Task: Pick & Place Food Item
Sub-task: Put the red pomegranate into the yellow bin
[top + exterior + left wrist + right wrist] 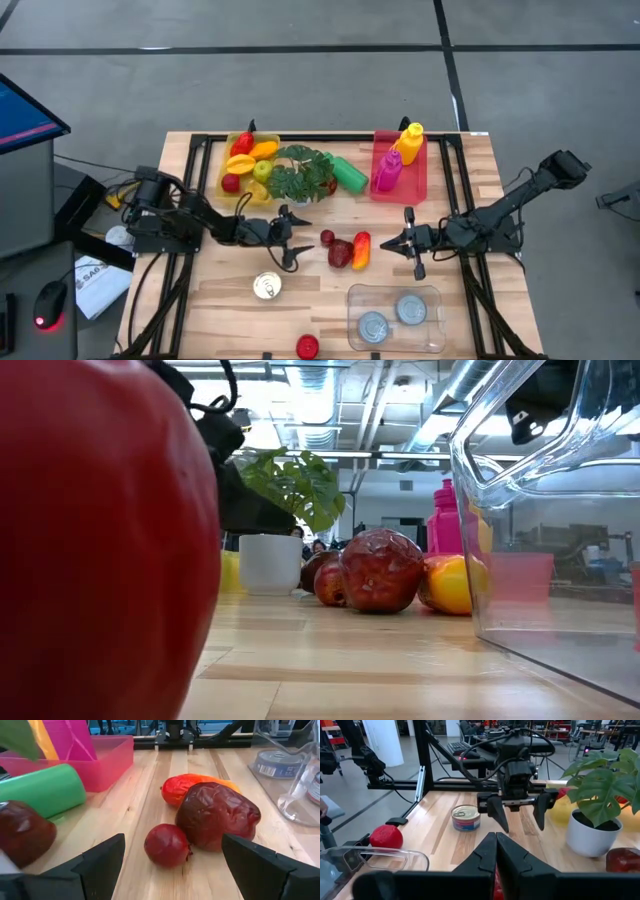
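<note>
I'm looking at a cluster of three play-food pieces at mid-table: a small dark-red round fruit, a larger wrinkled dark-red fruit touching it, and a red-to-orange pepper lying behind them. All three look like light, hollow plastic, and stiff, so I expect the round one to squirt out of a careless pinch. I would take it across its middle, low, with the fingers straddling it.

My left gripper sits just beside the cluster, fingers spread wide and aimed at the small fruit. The right gripper faces it from the other side of the cluster, fingers pressed together and holding nothing.

Nearby are the clear container with two tins inside, a pink bin, a green cylinder and a potted plant.
</note>
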Action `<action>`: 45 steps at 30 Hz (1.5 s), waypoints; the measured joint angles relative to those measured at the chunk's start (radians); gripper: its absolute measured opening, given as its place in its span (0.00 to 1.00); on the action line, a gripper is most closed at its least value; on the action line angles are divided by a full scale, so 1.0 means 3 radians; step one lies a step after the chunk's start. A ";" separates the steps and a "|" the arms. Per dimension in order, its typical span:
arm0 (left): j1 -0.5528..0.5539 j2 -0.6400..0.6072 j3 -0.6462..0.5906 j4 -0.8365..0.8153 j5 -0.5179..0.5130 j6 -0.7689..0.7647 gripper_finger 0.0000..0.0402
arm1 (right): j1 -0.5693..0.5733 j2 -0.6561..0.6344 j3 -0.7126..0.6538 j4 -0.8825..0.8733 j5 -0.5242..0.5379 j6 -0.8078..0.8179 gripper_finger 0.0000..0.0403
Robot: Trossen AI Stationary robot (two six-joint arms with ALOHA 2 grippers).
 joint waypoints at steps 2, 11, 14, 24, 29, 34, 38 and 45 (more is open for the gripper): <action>0.0004 0.0092 0.0089 0.0008 0.0003 0.0001 0.80 | 0.0000 0.0000 0.0000 0.0001 0.0000 0.0003 0.01; 0.0163 0.0381 0.0657 -0.0845 0.0094 0.0264 0.80 | 0.0004 0.0000 0.0000 0.0000 -0.0001 0.0004 0.01; 0.0250 0.0386 0.0768 -0.1040 0.0230 0.0262 0.80 | 0.0002 0.0000 0.0000 -0.0001 -0.0001 0.0003 0.01; 0.0441 0.0383 0.0883 -0.1197 0.0749 0.0173 0.80 | 0.0000 0.0000 0.0000 -0.0020 -0.0001 0.0001 0.01; 0.0437 0.0402 0.0886 -0.1236 0.0753 0.0173 0.80 | 0.0000 0.0000 0.0000 -0.0024 -0.0001 -0.0009 0.01; 0.0435 0.0566 0.0935 -0.1241 0.0752 0.0172 0.80 | 0.0000 0.0000 0.0000 -0.0023 -0.0001 -0.0006 0.01; 0.0435 0.0707 0.1059 -0.1238 0.0750 0.0172 0.80 | 0.0000 0.0000 0.0000 -0.0021 -0.0001 0.0003 0.01; 0.0437 0.0761 0.1108 -0.1269 0.0748 0.0170 0.75 | 0.0000 0.0001 0.0000 -0.0025 -0.0001 0.0003 0.01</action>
